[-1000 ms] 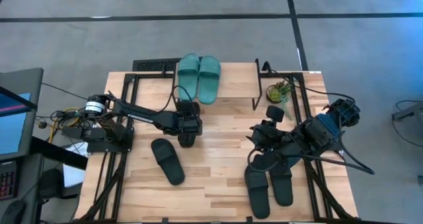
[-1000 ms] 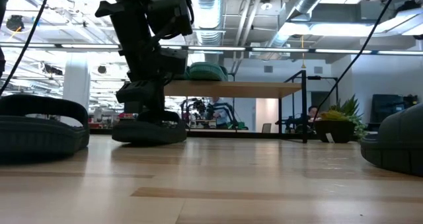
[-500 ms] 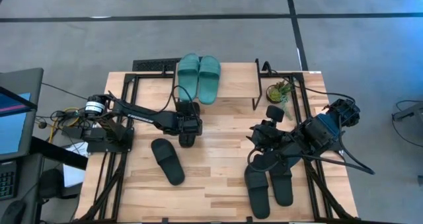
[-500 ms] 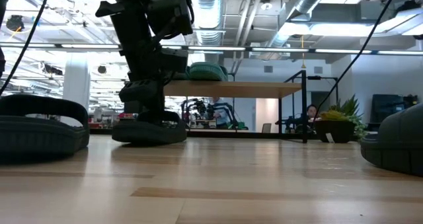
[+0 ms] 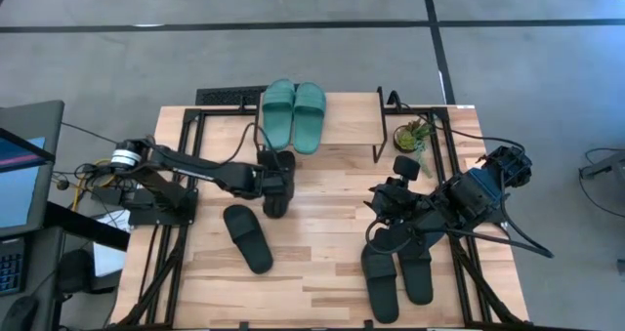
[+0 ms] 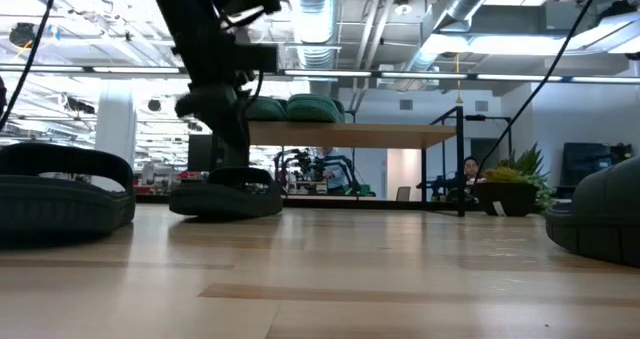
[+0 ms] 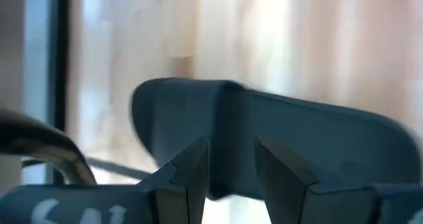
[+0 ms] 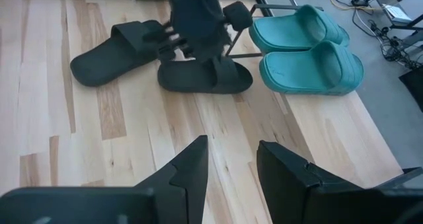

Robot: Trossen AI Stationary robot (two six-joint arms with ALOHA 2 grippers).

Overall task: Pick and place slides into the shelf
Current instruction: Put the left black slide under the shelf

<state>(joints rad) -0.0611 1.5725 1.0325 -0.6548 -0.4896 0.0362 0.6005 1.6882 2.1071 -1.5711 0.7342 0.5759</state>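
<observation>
A black slide (image 5: 276, 208) lies sole down on the table in front of the shelf (image 6: 350, 134). A teal pair (image 5: 293, 114) sits on the shelf's top board. My left gripper (image 7: 231, 164) stands open over this slide's strap (image 7: 317, 138), fingers slanting down; from the right wrist camera it shows above the slide (image 8: 205, 77). A second black slide (image 5: 247, 238) lies nearer the front edge. My right gripper (image 8: 231, 158) hangs open and high over a black pair (image 5: 395, 272) at the right front. My left gripper reaches down to the strap of the black slide, which rests flat on the table. Whether the fingertips touch the strap, I cannot tell: the wrist view is blurred and the other views are too far off.
A small potted plant (image 5: 415, 136) stands at the shelf's right end. A monitor (image 5: 20, 175) sits off the table's left side. Bare wood lies between the left slides and the right pair. A person (image 6: 470, 169) sits far behind in the room.
My left gripper has risen from close over the black slide and drawn back a little toward the table's left. The slide has stayed flat where it was. My right arm has kept still.
</observation>
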